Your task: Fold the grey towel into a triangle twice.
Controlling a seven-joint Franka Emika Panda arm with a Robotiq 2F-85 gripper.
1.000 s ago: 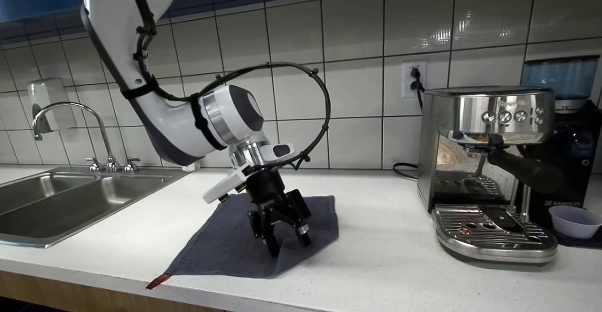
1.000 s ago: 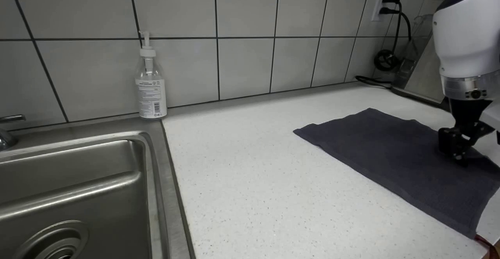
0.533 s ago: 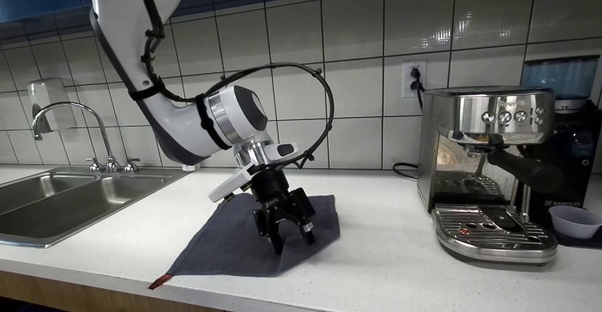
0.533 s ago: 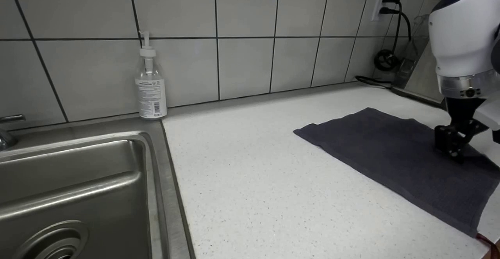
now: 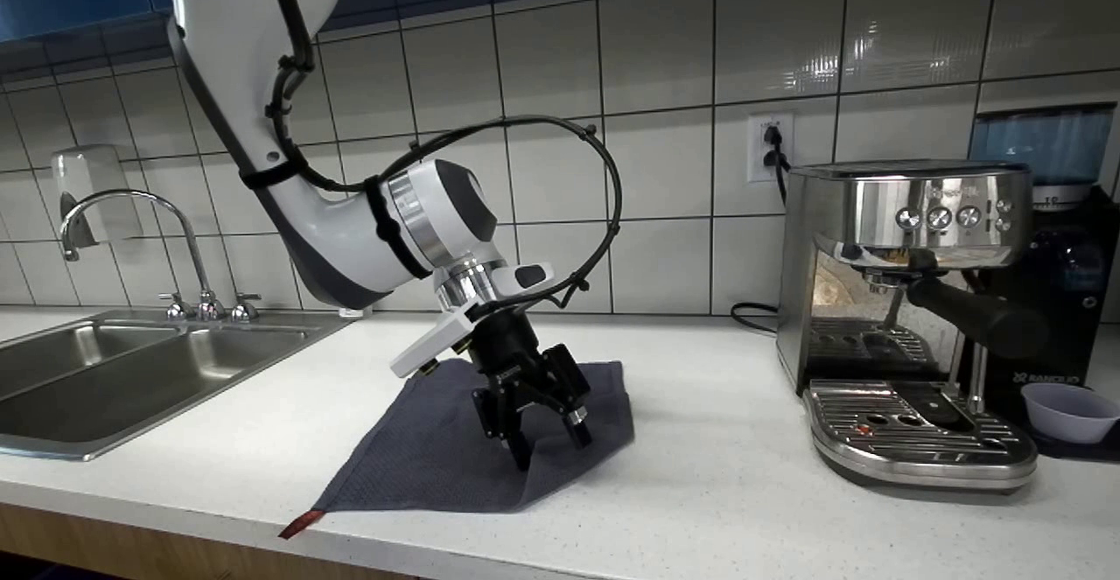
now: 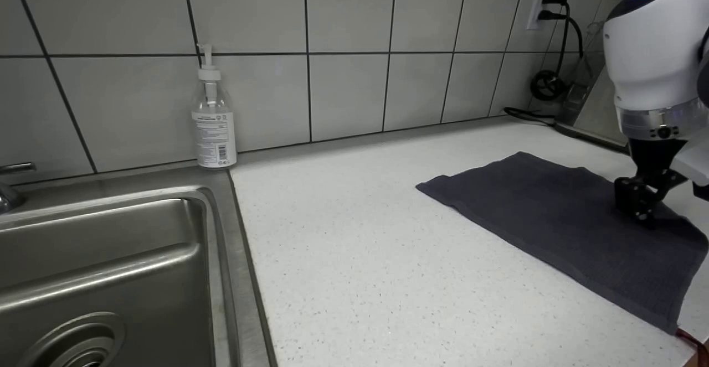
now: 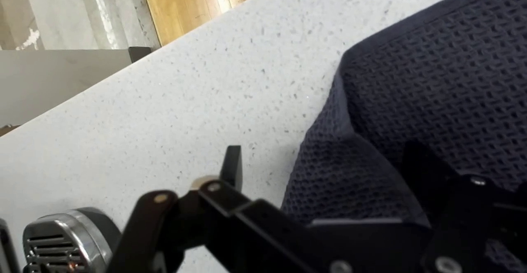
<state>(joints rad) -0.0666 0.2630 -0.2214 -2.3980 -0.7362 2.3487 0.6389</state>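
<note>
Fingers (image 7: 233, 166) wide; grey towel (image 5: 411, 466) shifts slightly with them, edge rucked between; grasp likely next, no triangle yet

Kitchen: sink (image 5: 175, 376), faucet (image 5: 200, 265), espresso machine (image 5: 884, 317), tiled wall (image 5: 661, 160).

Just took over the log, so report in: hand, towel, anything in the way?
Hand open, astride a rumpled edge of grey towel. Towel on counter, no triangle yet. Espresso machine apart from towel, likely not in the way.
</note>
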